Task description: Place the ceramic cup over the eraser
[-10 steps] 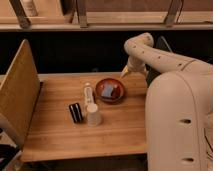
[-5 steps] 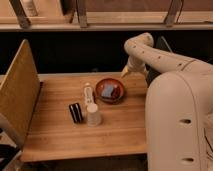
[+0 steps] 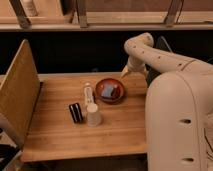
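We see gripper (image 3: 125, 71) open, empty, raised over table's (image 3: 55, 135) far right edge. Cup (image 3: 93, 114) upside down mid-table, down-left from gripper, past bowl (image 3: 120, 94). Eraser (image 3: 76, 112) just left of cup, long axis front-to-back.

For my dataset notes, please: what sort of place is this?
Likely an office kitchenette: light wooden plank table, railed wooden counter behind, reddish-brown round bowl. The robot's gripper hangs above the table's far edge.

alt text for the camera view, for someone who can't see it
A white ceramic cup stands beside a black eraser on a wooden table; the robot's open gripper hangs empty near the table's far right edge, by a brown bowl.
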`<action>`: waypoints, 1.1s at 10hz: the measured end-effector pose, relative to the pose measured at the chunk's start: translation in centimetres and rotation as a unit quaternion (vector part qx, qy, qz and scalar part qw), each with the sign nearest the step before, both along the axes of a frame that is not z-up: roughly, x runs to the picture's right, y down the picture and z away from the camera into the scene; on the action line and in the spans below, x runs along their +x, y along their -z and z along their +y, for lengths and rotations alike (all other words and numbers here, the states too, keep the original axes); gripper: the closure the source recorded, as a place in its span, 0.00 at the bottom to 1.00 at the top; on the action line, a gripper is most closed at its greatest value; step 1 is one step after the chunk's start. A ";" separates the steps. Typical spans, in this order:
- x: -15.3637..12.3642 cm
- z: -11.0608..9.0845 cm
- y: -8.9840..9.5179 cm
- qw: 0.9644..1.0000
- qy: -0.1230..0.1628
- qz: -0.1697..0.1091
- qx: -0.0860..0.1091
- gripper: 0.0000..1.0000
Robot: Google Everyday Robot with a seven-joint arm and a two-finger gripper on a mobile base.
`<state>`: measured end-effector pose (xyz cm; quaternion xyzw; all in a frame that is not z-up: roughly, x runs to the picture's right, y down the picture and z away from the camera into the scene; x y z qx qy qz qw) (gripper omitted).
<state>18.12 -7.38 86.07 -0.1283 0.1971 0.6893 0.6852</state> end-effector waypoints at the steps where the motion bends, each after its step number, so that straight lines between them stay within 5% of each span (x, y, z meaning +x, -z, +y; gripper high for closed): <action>1: 0.0 0.0 0.0 1.000 0.000 0.000 0.000 0.20; 8: -0.1 0.0 0.1 1.000 0.002 -0.002 0.000 0.20; 11: -2.6 1.9 2.3 0.998 0.048 -0.045 -0.010 0.20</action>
